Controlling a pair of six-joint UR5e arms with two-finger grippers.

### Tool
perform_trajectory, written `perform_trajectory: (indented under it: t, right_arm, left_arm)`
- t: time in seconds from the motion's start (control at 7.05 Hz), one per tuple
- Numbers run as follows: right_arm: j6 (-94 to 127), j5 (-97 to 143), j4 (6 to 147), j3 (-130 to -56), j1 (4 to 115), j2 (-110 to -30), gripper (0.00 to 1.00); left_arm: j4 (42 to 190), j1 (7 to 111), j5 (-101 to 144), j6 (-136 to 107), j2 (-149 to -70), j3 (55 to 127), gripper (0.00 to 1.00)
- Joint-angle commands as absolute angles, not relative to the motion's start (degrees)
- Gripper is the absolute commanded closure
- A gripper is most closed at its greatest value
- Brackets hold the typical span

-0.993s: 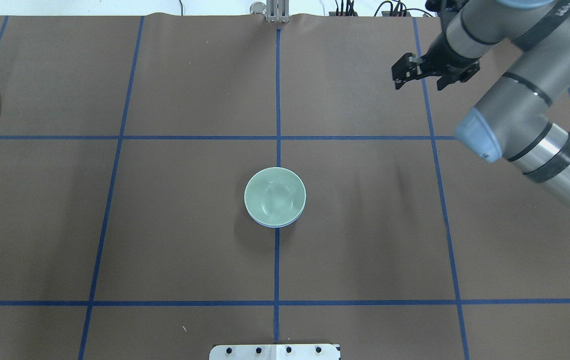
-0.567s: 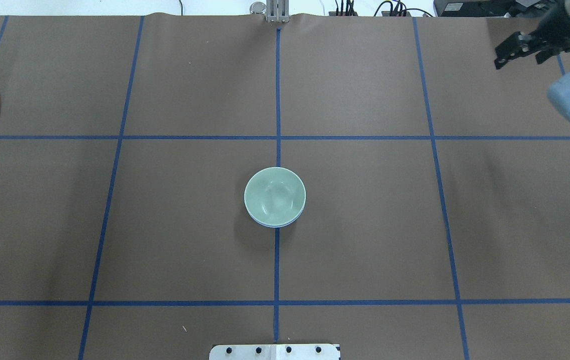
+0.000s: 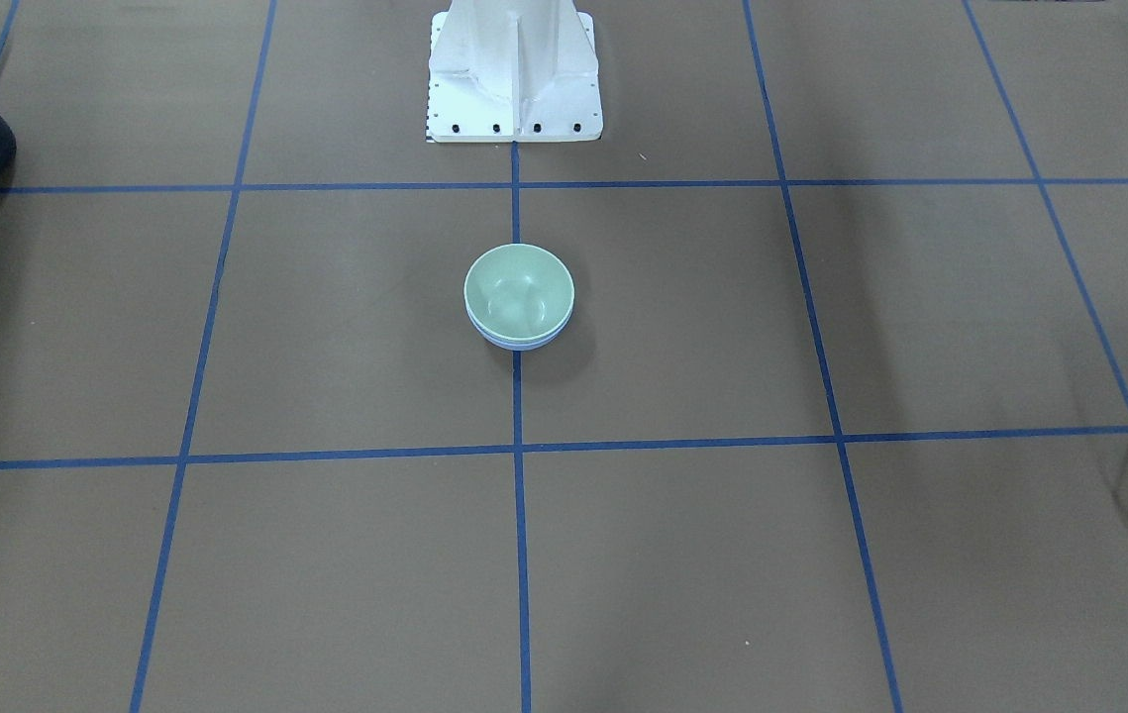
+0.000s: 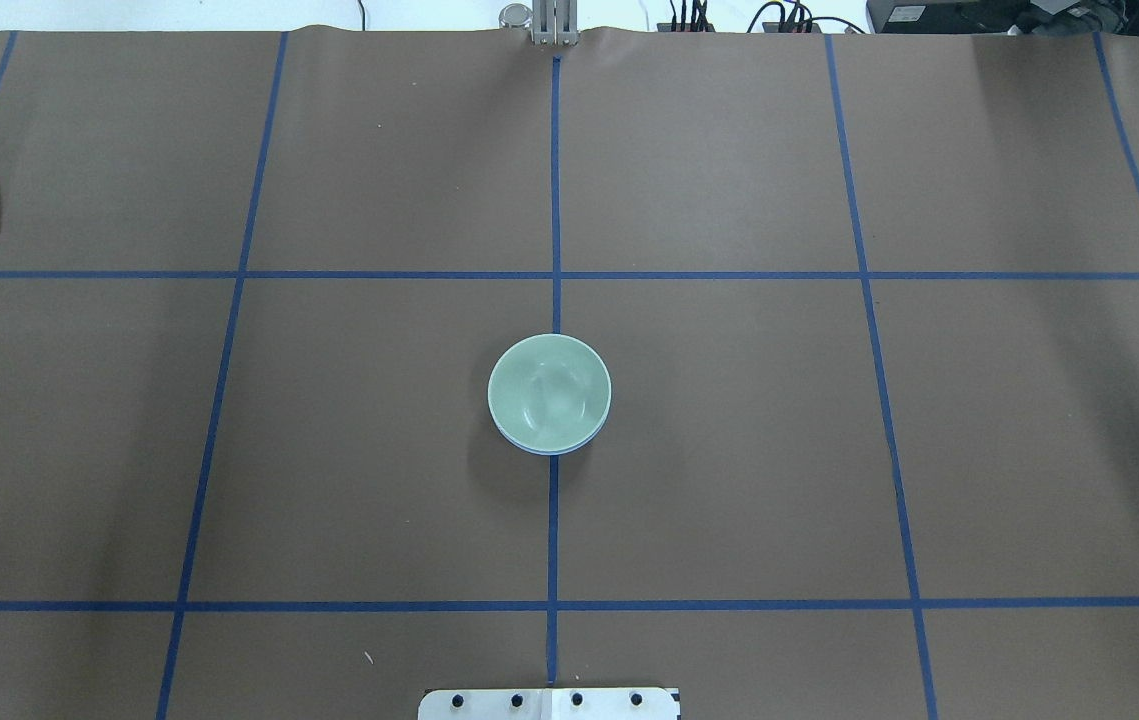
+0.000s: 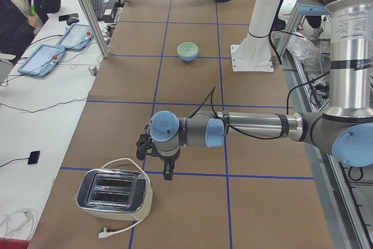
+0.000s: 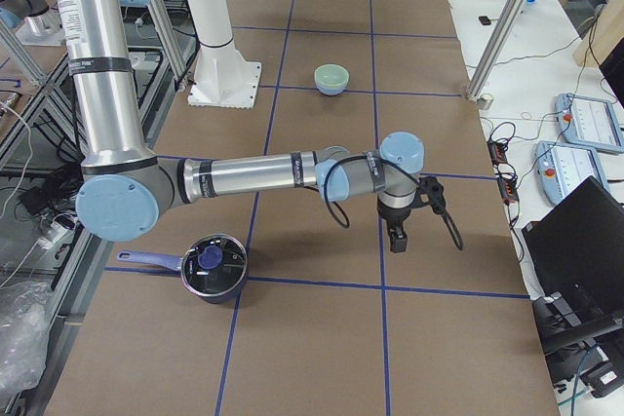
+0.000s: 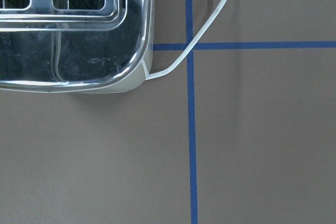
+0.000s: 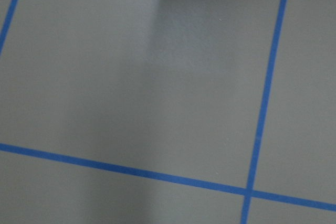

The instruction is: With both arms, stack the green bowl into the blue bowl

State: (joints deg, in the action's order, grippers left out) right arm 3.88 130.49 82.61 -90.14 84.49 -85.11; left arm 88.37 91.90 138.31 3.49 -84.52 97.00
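The green bowl [image 4: 549,390] sits nested inside the blue bowl [image 4: 541,451] at the table's centre; only a thin blue rim shows under it. The stack also shows in the front view, green bowl [image 3: 519,287] over blue bowl [image 3: 521,344]. Neither gripper is near the bowls or in the overhead view. My left gripper [image 5: 168,173] hangs over the table beside the toaster; it is open. My right gripper [image 6: 397,239] hangs over bare table far from the bowls; it is open too.
A chrome toaster [image 5: 113,193] with a white cable stands at the left end, and shows in the left wrist view [image 7: 73,24]. A dark lidded pot [image 6: 213,265] stands at the right end. The white robot base [image 3: 514,69] is on the near side of the bowls. An operator [image 5: 23,10] sits aside.
My right arm and gripper have swung out of the overhead view to the right. The stacked bowls have not moved.
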Motion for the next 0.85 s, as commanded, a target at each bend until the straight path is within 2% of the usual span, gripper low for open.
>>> perform_trajectory:
  t: [0.0, 0.71]
  right_arm:
    - [1.24, 130.25, 82.09, -90.53, 87.79, -91.13, 0.00]
    - [1.23, 130.34, 82.09, -90.53, 88.07, -92.29, 0.00]
  left_arm:
    - [88.42, 91.93, 138.34, 3.52, -84.20, 97.29, 0.02]
    - [88.33, 91.93, 137.72, 3.43, -84.11, 97.21, 0.02]
